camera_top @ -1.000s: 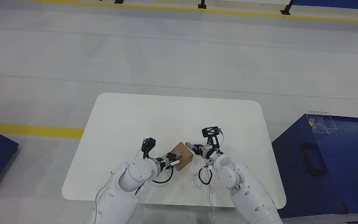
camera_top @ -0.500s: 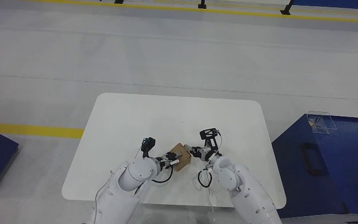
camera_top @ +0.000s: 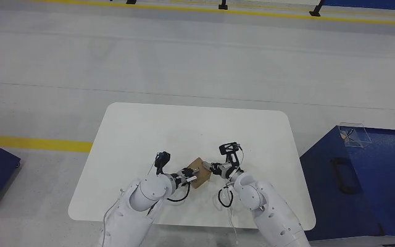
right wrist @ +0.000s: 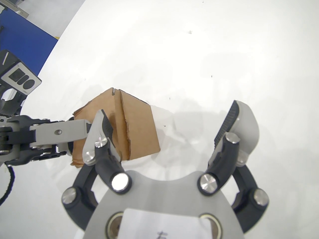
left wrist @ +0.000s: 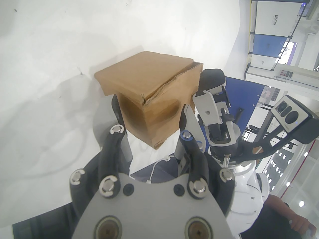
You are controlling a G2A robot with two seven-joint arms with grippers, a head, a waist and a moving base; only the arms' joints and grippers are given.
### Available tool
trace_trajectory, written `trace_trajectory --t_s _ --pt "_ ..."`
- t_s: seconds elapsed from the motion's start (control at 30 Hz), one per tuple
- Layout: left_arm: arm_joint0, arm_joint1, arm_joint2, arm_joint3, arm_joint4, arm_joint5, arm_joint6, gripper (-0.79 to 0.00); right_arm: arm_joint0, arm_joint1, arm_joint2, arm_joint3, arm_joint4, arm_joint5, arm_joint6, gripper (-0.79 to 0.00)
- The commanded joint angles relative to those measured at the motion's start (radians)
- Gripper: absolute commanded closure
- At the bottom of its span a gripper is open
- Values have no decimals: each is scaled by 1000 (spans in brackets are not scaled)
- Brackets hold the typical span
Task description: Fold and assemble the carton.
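The carton [camera_top: 197,172] sat near the middle of the table [camera_top: 154,129], flaps folded shut, inside hidden. The left gripper [left wrist: 150,105] clasped one side of it. The right gripper [right wrist: 169,111] stood spread wide at the carton's other side, one finger against it, having edged closer over the last second.

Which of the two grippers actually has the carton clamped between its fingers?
The left gripper: its fingers sit on opposite sides of the carton. The right gripper is spread wide, with just one finger beside the carton.
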Motion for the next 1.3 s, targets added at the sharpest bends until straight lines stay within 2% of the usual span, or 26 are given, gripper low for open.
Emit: trace_trajectory --t_s 0.0,0.2,0.27,0.4,0.57,0.6,0.63,0.97,1.1,1.17,1.27 --pt "2 1 0 -4 1 0 0 -428 5 -1 -2 9 -1 13 4 -785" --pt "28 7 -12 -46 10 -24 24 -431 13 -5 -10 20 -3 25 8 -785" --pt "42 12 -20 -73 24 -44 32 -462 11 -4 -3 14 2 20 10 -785" --pt "90 26 -41 -152 92 -117 56 -573 -4 3 31 -22 21 -6 17 -785" --pt "189 45 -39 -258 255 -245 153 -613 -29 13 90 -65 64 -9 34 -785" --pt "205 46 -32 -270 279 -259 180 -751 -30 13 99 -73 86 -12 35 -785" --pt "205 46 -32 -270 279 -259 180 -785 -30 13 99 -73 86 -12 35 -785" --pt "205 46 -37 -277 276 -270 197 -785 -32 14 108 -70 74 6 16 -785" --pt "206 57 -43 -283 453 -410 318 -785 -34 17 155 -75 142 19 18 -785" --pt "199 69 -11 -254 705 -489 387 -785 -30 20 177 -69 159 25 35 -785" --pt "193 83 24 -226 912 -656 439 -785 -25 22 201 -67 185 35 44 -785"
